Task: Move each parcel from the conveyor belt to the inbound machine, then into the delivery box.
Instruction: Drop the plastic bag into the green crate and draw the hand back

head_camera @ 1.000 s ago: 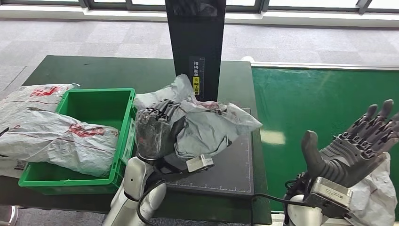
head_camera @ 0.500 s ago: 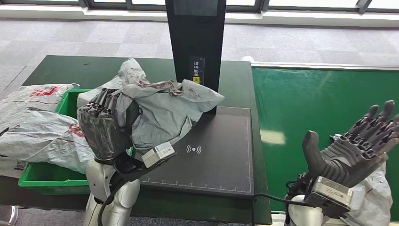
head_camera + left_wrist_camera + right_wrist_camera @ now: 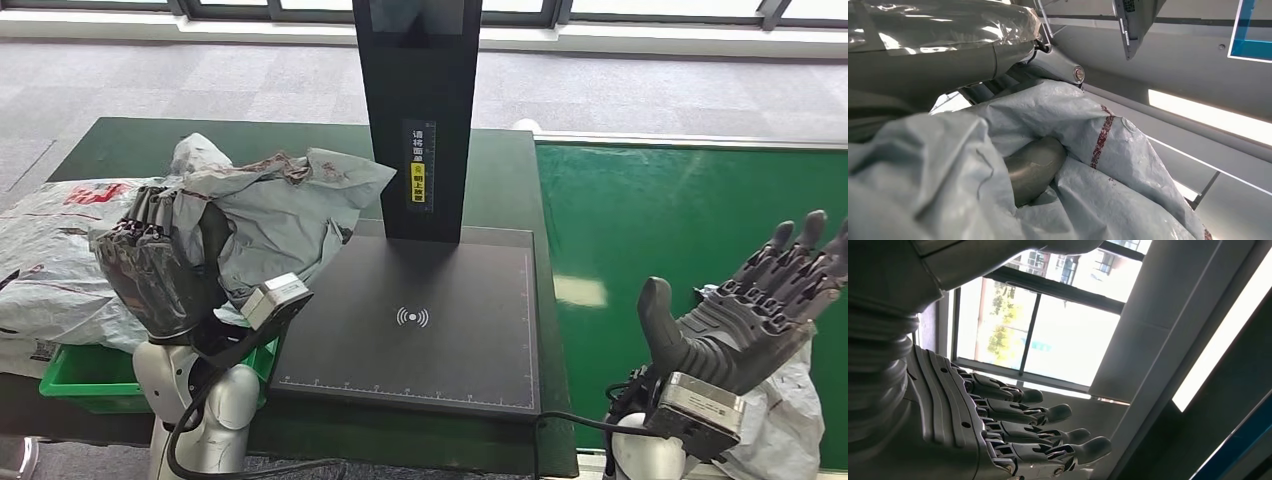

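My left hand (image 3: 160, 275) grips a crumpled grey parcel (image 3: 275, 215) with dark red markings and holds it in the air above the green box (image 3: 75, 368) at the left. In the left wrist view the grey parcel (image 3: 1088, 165) wraps around my thumb (image 3: 1033, 167). The black inbound machine's flat plate (image 3: 420, 320) lies bare, with its black post (image 3: 418, 110) behind. My right hand (image 3: 750, 305) is raised over the green conveyor belt (image 3: 660, 215), fingers spread, holding nothing. Another grey parcel (image 3: 790, 420) lies on the belt under that hand.
Two white-grey parcels with red print (image 3: 55, 250) lie in and over the green box. The dark green table (image 3: 250, 150) carries the box and the machine. Grey carpet floor lies beyond the table.
My left hand has lifted the grey parcel off the machine's plate and carried it left, over the green box. The right hand has stayed raised and open.
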Robot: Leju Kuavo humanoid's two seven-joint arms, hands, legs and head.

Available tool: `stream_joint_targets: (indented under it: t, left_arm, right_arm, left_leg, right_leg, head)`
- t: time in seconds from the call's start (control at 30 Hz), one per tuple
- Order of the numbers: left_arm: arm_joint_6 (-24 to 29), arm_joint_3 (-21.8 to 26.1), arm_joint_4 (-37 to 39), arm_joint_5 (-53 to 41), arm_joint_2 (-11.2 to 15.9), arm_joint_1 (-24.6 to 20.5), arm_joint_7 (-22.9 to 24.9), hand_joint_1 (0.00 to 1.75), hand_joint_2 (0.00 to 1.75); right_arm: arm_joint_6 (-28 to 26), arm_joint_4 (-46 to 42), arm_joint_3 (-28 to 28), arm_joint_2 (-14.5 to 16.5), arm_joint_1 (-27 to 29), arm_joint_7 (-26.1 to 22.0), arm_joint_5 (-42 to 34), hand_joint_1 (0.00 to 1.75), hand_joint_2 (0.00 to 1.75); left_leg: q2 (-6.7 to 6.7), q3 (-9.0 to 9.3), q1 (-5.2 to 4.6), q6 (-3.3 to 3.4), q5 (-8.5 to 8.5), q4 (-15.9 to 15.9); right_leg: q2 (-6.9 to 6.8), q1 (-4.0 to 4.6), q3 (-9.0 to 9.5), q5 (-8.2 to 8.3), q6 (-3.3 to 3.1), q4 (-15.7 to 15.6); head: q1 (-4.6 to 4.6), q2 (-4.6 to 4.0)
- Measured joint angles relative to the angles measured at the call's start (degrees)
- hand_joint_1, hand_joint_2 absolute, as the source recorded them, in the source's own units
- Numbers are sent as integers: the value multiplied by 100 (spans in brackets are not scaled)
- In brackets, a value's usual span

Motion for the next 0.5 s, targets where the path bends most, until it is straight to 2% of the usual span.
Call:
stream_joint_targets:
  t: [0.5]
  left_arm:
    - [-1,54,0,-2,-1,0,-1,175,175]
  right_arm:
    - [0,16,0,0,-2,0,-2,0,175]
  left_leg:
    - [0,0,0,0,0,0]
  right_leg:
    - [0,0,-1,0,0,0]
  head:
    - [1,0]
